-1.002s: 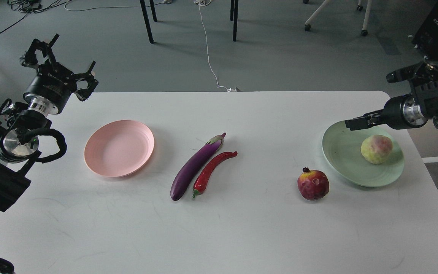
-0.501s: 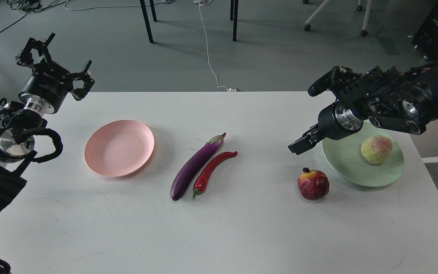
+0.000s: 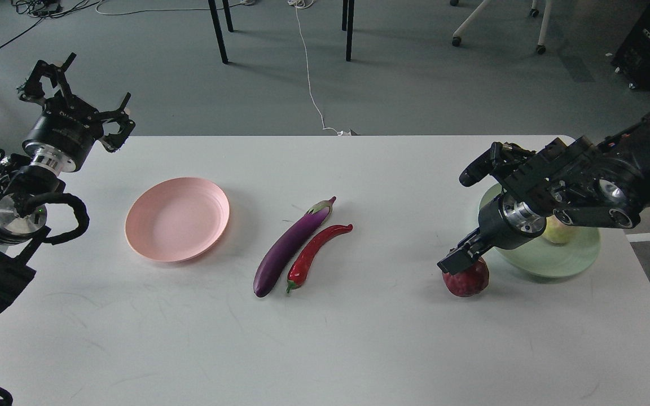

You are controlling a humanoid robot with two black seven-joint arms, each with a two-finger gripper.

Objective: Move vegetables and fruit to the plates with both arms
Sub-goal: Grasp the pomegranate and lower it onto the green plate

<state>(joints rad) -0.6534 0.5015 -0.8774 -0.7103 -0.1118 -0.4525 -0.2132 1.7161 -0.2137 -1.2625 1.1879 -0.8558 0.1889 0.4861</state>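
The purple eggplant (image 3: 290, 246) and the red chili pepper (image 3: 315, 252) lie side by side at the table's middle. The pink plate (image 3: 177, 219) at the left holds nothing. The mint green plate (image 3: 570, 260) at the right holds the pale green fruit (image 3: 557, 232), mostly hidden behind my right arm. The dark red pomegranate (image 3: 467, 280) sits on the table just left of the green plate. My right gripper (image 3: 466, 214) is open just above it, its lower finger at the pomegranate's top. My left gripper (image 3: 77, 93) is open and empty above the table's far left corner.
The white table (image 3: 359, 338) ends at a rounded far right corner near the green plate. Beyond the far edge are chair legs, a white cable on the floor and a black box at the far right.
My right arm has swung left from over the green plate and come down, so its lower finger now reaches the pomegranate's top. My left gripper has drifted slightly left.
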